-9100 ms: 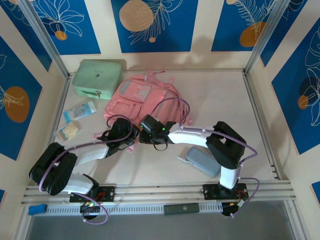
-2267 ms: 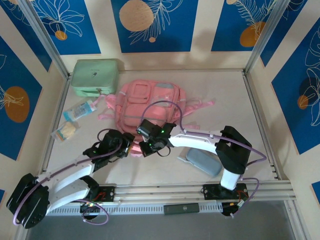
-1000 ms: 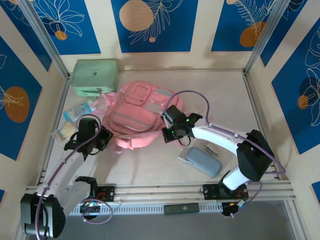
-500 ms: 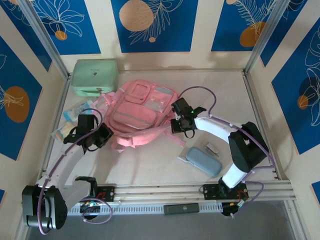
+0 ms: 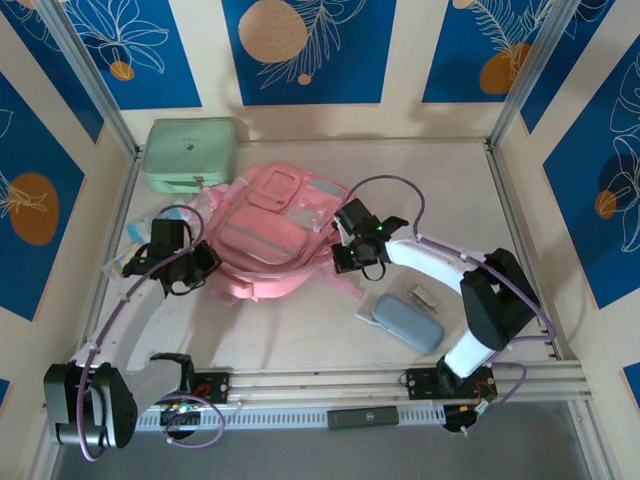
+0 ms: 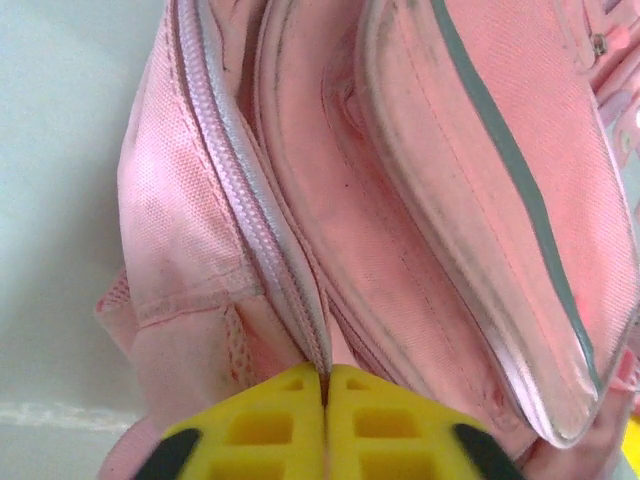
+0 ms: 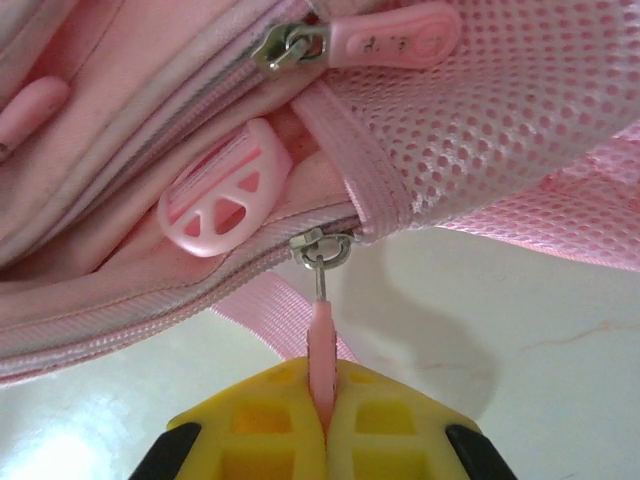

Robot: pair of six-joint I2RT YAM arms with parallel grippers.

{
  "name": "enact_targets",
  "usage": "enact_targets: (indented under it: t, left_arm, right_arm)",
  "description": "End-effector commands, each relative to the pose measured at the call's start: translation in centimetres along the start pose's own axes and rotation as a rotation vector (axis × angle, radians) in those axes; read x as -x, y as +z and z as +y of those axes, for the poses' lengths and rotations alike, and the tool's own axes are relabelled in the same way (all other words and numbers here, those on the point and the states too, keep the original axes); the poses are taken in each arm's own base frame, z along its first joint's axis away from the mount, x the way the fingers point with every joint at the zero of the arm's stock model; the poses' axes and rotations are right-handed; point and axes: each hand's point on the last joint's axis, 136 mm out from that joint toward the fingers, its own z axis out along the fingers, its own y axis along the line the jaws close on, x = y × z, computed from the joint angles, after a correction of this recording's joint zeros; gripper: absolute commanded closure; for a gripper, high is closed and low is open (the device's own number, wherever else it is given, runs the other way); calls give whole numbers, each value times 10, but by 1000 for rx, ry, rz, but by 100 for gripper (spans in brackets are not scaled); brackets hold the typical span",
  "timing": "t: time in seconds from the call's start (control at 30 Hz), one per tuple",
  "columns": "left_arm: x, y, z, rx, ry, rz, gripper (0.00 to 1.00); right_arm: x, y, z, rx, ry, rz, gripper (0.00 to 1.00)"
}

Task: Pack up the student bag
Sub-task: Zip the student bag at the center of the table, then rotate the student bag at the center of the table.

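**Top external: student bag lies flat mid-tabletop, an end effector at each lower side**

The pink bag rests on the tabletop with its front pockets and grey-clear panels facing up. The left end effector is at its lower left edge and the right end effector at its lower right edge.

Behind the bag, near the back left corner, stands a mint green case, zipped closed. A grey-blue pencil case, also closed, lies apart from the bag towards the near right. What either one holds is hidden. A small blue-and-white packet lies at the left, partly behind the left arm.

In the left wrist view the yellow pads are pressed together. The bag's pale zip seam runs straight down into the line between them. Whether fabric is nipped there cannot be told. The seam looks closed along the stretch in view.

In the right wrist view the yellow pads pinch the thin pink zip pull, which hangs from a metal slider. A second slider sits above it with a broad pink tab. A pink plastic buckle lies between the two zip lines, beside a mesh side pocket. The bag's inside cannot be seen.
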Motion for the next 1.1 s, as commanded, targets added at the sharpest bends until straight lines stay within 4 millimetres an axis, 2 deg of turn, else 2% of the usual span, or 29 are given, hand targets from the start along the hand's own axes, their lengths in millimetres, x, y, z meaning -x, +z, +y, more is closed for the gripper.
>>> enact_targets:
  t: [0.0, 0.07, 0.17, 0.23, 0.3, 0.4, 0.5, 0.6, 0.7, 0.83, 0.97, 1.07]
  left_arm:
    - [16, -10, -7, -6, 69, -48, 72]
    - [15, -15, -11, -36, 73, -60, 65]
    - [15, -25, -18, -54, 95, -65, 53]
    - [11, -29, -25, -76, 104, -38, 45]
    - [7, -34, -32, -117, 99, -29, 42]
    - [3, -44, -47, -199, 96, -49, 40]
    - [-5, -48, -63, -248, 105, -36, 38]
    - [-22, -43, -87, -306, 138, -11, 36]
    - [-38, -35, -103, -312, 179, -14, 35]
    - [-62, -21, -119, -345, 195, 7, 35]
    - [-80, 0, -116, -335, 181, 31, 37]
    - [-85, 12, -107, -300, 172, 33, 39]
  right_arm:
    - [-15, -7, 16, 30, 58, 11, 100]
    - [-18, -8, 24, 30, 51, 5, 96]
    - [-23, -7, 40, 131, 58, 48, 94]
    - [-24, -7, 38, 142, 80, 64, 89]
    - [-21, -12, 27, 89, 79, 45, 81]
    - [-9, -38, 22, 79, 86, -11, 66]
    - [6, -67, 30, 233, 160, -64, 48]
    - [22, -78, 27, 324, 262, -74, 43]
    - [38, -72, 22, 326, 328, -53, 42]
    - [61, -53, 14, 311, 423, -43, 37]
    - [80, -29, 0, 243, 532, -17, 37]
    - [87, -12, -10, 162, 573, 6, 39]
